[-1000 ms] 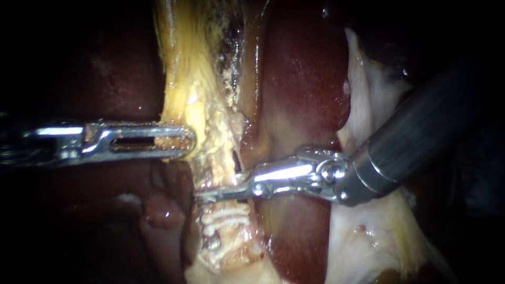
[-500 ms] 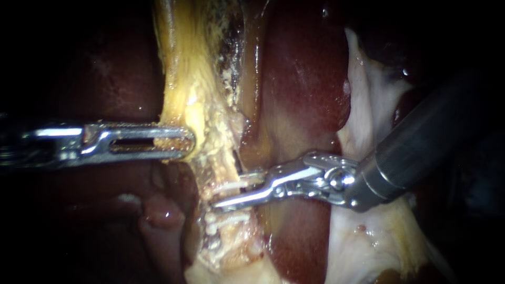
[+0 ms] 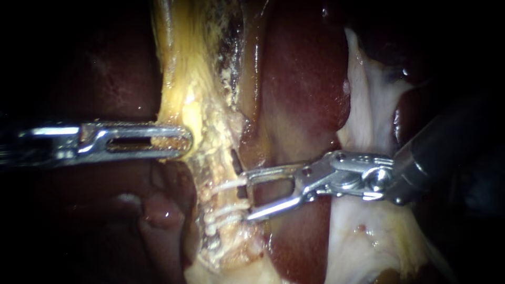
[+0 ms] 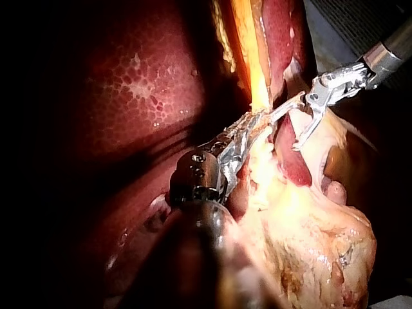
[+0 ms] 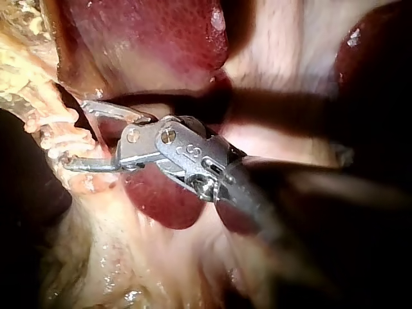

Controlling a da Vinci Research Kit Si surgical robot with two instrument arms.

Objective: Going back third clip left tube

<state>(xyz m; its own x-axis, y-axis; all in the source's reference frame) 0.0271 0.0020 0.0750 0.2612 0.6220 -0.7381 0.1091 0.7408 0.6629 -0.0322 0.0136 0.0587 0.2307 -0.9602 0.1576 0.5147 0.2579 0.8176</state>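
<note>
Your left instrument point(image 3: 184, 142) is clamping the tube point(image 3: 210, 155) above the white clips point(image 3: 227, 209). Your right instrument point(image 3: 248, 195) is holding its jaws apart, tips just beside those clips on the tube.

I am at a surgical bench. Glistening dark-red liver point(image 3: 305, 79) and yellowish tissue point(image 3: 184, 68) fill my views. White clips point(image 3: 225, 213) cross a tube point(image 3: 218, 197) between my slender steel left instrument point(image 3: 187, 142) and right instrument point(image 3: 248, 196).

Right instrument point(image 3: 247, 198) end effector gapes (left instrument point(image 3: 181, 142) clamps tissue point(image 3: 202, 118)).
</note>
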